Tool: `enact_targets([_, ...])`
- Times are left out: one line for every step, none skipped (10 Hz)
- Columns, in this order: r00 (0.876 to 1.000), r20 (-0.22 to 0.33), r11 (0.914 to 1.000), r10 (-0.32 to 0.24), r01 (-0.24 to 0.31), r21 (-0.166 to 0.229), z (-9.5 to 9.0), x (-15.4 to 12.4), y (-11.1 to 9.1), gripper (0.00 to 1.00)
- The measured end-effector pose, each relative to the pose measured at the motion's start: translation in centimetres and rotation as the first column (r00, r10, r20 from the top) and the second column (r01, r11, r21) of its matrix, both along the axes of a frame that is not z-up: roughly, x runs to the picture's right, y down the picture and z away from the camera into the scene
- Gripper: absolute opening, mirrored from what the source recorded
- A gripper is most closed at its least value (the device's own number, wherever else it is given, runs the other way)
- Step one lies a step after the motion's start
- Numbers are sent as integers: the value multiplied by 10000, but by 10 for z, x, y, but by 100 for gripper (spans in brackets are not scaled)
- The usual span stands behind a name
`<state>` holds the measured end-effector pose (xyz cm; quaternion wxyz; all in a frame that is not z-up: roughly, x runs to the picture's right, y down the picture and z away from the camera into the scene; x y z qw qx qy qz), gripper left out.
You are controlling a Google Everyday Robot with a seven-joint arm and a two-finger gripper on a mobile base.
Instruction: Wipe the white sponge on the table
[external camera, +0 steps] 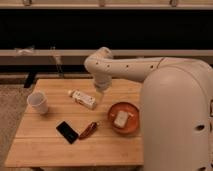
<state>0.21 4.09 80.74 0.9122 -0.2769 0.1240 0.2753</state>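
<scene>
Five things sit on the table [50, 145], whose light plank top fills the lower left and centre of the frame. The sponge [121, 118], a small off-white block, lies inside the orange bowl [131, 131] at the right of the tabletop, close against the robot's big white body [175, 125]. It rests on the bowl's floor, slightly tilted, and nothing touches it.

A white cup [38, 102] stands upright near the left edge. A white bottle [83, 98] with a label lies on its side at centre, running diagonally from upper left to lower right. Below it, a black phone [67, 132] lies flat, and just to its right is a thin red-brown item [88, 130] that is too small to identify.

From the body, the arm [130, 67] reaches leftward across the upper middle of the frame and bends down over the table. The gripper [101, 96] hangs at its end, pointing straight down, high above the table, to the right of the bottle's lower-right end and up-left of the bowl, apart from the sponge. Its jaws are spread wide and hold nothing. The tips do not touch the bottle.
</scene>
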Motion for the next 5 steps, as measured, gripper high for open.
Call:
enact_targets([9994,-290,9997,209,-213,-123,-2,4,12,80])
enact_targets([9970,-595,9983,488,-506,-280,-3,14,24,80])
enact_targets([9929,-938,9962,733,-773,-396,-4,27,34,80])
enact_targets([9876,-1240,9932,966,-1038,-533,-5,36,45,80])
enact_targets([9818,-1453,9891,1223,-1327,-642,-5,44,54,80])
